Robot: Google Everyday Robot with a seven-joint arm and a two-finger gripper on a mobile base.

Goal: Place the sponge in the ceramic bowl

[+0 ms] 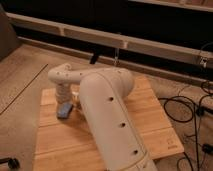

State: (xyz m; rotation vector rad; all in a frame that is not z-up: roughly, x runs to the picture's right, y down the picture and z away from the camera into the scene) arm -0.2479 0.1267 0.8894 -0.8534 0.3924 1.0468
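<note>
A pale wooden surface [52,145] lies on a speckled beige floor [25,70]. Behind it, a long pale ledge [150,46] runs below a dark wall [90,12]. Black cables [189,107] curl at the right. The tool [63,99] hangs low over the surface's left side.

No text is readable anywhere, nor on the jaws down by the sponge [65,110].

The wooden table [55,145] fills the lower middle of the frame; the sponge [65,110] lies on its left part, my gripper [63,101] directly above it.
</note>
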